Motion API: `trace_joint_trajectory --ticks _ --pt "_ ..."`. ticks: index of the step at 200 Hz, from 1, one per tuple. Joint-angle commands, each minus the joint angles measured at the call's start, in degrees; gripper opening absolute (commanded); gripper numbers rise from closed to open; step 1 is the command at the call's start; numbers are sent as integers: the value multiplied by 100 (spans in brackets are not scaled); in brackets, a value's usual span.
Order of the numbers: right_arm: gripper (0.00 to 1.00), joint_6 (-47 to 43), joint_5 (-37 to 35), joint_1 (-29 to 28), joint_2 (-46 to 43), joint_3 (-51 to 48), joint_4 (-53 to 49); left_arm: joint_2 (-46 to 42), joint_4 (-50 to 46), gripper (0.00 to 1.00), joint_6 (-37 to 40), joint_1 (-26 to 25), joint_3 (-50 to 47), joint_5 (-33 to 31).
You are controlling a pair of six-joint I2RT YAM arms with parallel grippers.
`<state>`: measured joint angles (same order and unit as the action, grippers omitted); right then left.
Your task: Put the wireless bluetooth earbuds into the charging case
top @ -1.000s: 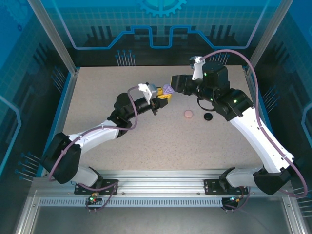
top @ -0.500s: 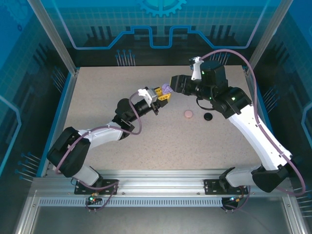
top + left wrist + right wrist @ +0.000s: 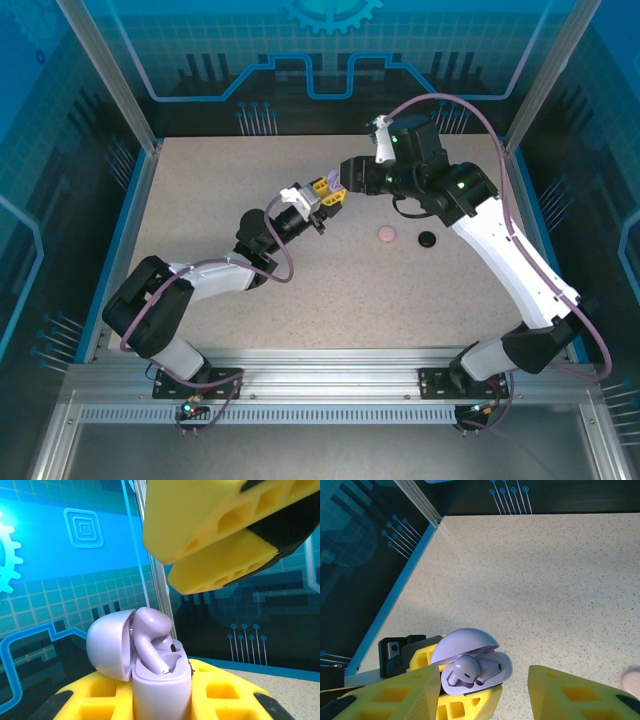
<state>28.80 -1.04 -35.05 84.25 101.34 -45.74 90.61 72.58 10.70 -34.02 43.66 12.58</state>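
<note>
1. My left gripper (image 3: 330, 193) is pressed together on the lilac charging case (image 3: 160, 690). Its yellow fingers (image 3: 220, 692) pinch the base from both sides and hold it up off the table (image 3: 400, 300), roughly mid-table and toward the far side.
2. The case stands upright in that pinch with its domed lid (image 3: 107, 650) swung open to one side.
3. One lilac earbud (image 3: 150, 632) sits in the case. Its stem is down in a well and its rounded head leans against the inside of the lid. The well beside it is too small and shadowed for me to read.
4. My right gripper (image 3: 348, 177) hangs just right of the case, its tips right by the open top. In the left wrist view its yellow fingers (image 3: 220, 530) show above the case and clear of it.
5. In the right wrist view those fingers (image 3: 570, 695) are spread. The case sits in the gap close to one finger, and I see nothing clamped between the pads.
6. A pink round case (image 3: 386, 234) lies flat on the table to the right of and nearer than the grippers.
7. A black round case (image 3: 427, 239) lies just right of the pink one without touching it.
8. The table is pale and speckled, with blue circuit-patterned walls (image 3: 200, 40) behind and beside it.
</note>
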Motion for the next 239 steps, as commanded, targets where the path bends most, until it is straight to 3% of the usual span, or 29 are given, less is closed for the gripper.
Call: trace_joint_trajectory --ticks 1,105,159,188,239 --pt "49 -332 -283 -175 182 297 -317 -20 306 0 102 -44 -43 -78" --pt "45 -514 -396 -328 520 500 -355 -52 253 0 95 -43 -17 -71" --pt "36 -551 -402 -388 599 571 -366 -52 205 0 99 -45 3 -91" --pt "25 -566 -391 -445 636 604 -366 -56 193 0 105 -44 3 -124" --pt "24 -575 -423 -502 586 559 -366 -53 163 0 116 -45 19 -177"
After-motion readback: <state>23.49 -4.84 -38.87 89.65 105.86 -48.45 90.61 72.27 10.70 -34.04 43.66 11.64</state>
